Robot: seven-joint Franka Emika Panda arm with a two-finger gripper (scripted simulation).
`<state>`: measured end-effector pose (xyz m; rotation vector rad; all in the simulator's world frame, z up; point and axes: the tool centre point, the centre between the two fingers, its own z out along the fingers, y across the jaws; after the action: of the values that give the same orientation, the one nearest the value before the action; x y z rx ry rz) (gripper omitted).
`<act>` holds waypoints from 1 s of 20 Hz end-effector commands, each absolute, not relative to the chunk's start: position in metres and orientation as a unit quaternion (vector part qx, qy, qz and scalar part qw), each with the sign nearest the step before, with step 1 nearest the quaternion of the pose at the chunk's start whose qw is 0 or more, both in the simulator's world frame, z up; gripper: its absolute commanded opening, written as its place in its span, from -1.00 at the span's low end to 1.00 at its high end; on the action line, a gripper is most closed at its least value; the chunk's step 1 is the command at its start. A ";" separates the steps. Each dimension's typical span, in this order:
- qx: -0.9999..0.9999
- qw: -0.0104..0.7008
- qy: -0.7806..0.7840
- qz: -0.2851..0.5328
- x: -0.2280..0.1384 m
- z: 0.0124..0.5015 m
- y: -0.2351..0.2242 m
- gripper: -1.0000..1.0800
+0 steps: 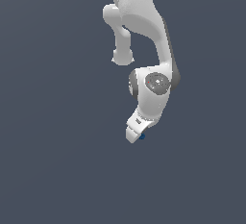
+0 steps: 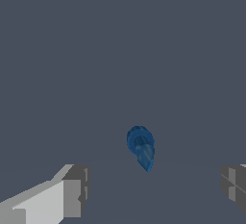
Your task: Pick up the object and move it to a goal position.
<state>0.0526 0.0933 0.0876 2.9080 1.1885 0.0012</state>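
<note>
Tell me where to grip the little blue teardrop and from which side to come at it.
Grip the blue teardrop across its rounded, wider end, which probably gives the pads more to bear on than the tapered tip. The open gripper already has a finger on each side of it, so likely come straight on along the present approach and close.

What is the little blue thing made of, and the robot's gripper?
The blue object: flat, matte, faceted colour, maybe plastic; a simulator render leaves it open. The gripper: white body with grey fingers, smooth and dull, like painted plastic or metal.
</note>
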 end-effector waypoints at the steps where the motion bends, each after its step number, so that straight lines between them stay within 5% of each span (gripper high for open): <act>1: 0.925 0.000 0.379 0.000 0.052 0.079 0.093 0.92; 13: 0.925 0.000 0.381 0.000 0.053 0.042 0.094 0.92; 14: 0.925 0.000 0.381 0.000 0.053 0.042 0.094 -1.00; 20: 0.925 0.000 0.381 0.000 0.053 0.042 0.094 -1.00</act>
<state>0.0526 0.0935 0.0422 2.9053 1.1955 -0.0004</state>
